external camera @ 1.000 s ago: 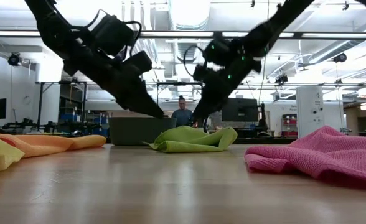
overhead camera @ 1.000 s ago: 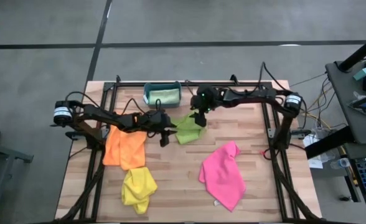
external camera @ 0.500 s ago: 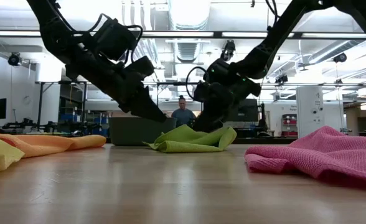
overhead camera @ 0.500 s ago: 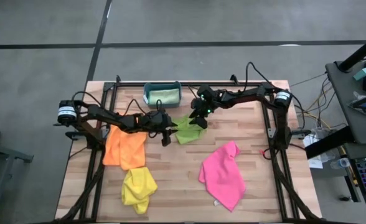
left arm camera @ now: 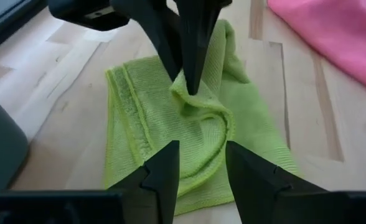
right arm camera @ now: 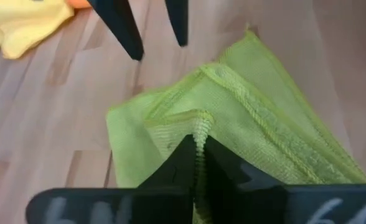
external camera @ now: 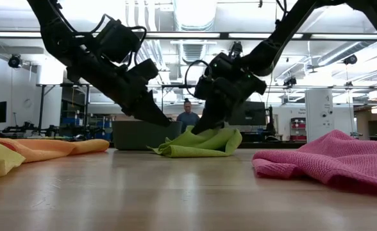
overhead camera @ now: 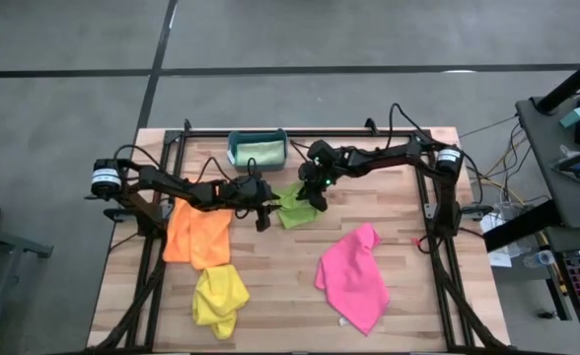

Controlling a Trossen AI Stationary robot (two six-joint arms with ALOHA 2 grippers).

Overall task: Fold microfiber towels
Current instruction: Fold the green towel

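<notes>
Lime green towel [overhead camera: 292,205] lies crumpled mid-table, near the teal bin [overhead camera: 257,149]. The right wrist view shows the right gripper [right arm camera: 197,163] pinched together on a raised fold of it, which the high view hides. The left gripper [left arm camera: 201,163] hovers just beside the towel, fingers apart, holding nothing.

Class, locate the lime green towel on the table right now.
In the high view the lime green towel lies near the table's back middle, just in front of the teal bin, pinched by the right gripper, with the left gripper beside it.
</notes>
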